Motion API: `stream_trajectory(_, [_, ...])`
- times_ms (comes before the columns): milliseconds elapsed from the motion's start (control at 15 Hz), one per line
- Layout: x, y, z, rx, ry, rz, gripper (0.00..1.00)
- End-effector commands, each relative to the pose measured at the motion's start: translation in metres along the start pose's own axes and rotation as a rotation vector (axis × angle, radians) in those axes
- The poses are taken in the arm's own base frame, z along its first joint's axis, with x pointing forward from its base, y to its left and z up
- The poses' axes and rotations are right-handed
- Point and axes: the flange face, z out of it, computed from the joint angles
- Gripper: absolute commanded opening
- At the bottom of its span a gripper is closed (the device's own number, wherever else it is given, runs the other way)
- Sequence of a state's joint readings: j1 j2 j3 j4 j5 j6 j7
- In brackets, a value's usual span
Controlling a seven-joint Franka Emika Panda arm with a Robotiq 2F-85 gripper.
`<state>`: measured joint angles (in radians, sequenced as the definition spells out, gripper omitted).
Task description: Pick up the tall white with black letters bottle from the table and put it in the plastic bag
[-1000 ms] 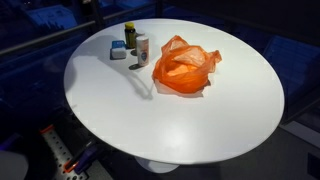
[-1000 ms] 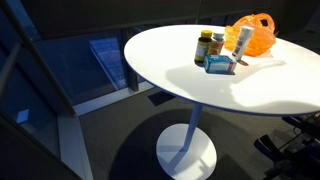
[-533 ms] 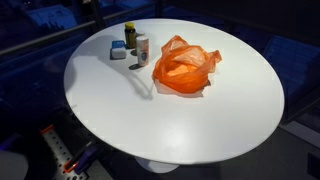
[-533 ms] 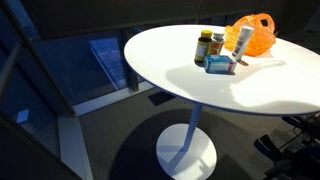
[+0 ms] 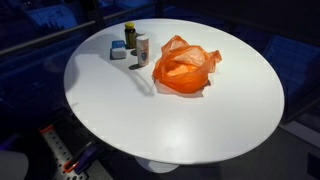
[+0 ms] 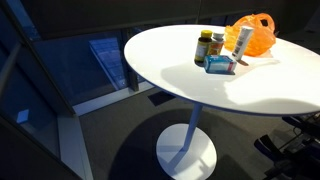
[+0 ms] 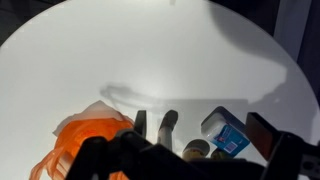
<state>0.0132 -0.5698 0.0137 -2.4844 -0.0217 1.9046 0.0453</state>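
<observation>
The tall white bottle with black letters [image 5: 142,48] stands upright at the far side of the round white table [image 5: 200,120], next to the orange plastic bag [image 5: 184,68]. It also shows in an exterior view [image 6: 243,40], in front of the bag [image 6: 255,30]. In the wrist view a grey upright shape [image 7: 167,123] beside the bag [image 7: 85,140] may be this bottle. My gripper [image 7: 176,142] is open and empty, above the table, with its dark fingers at the lower corners. It does not show in either exterior view.
A dark bottle with a yellow cap [image 5: 129,36], another small bottle [image 6: 204,47] and a blue and white box [image 5: 119,51] stand close to the tall bottle. The box also shows in the wrist view [image 7: 228,130]. The table edge curves round on all sides.
</observation>
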Motion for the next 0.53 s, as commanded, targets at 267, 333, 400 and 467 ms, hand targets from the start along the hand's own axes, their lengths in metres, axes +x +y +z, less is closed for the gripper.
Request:
stream_trajectory(267, [0.046, 0.001, -0.019, -0.007, 0.020, 0.050, 1.00])
stream_trajectory(333, [0.052, 0.002, -0.019, -0.004, 0.019, 0.058, 1.00])
stream_trajectory(400, [0.059, 0.005, -0.018, -0.001, 0.023, 0.066, 1.00])
stream_trajectory(467, [0.065, 0.007, -0.018, -0.001, 0.029, 0.075, 1.00])
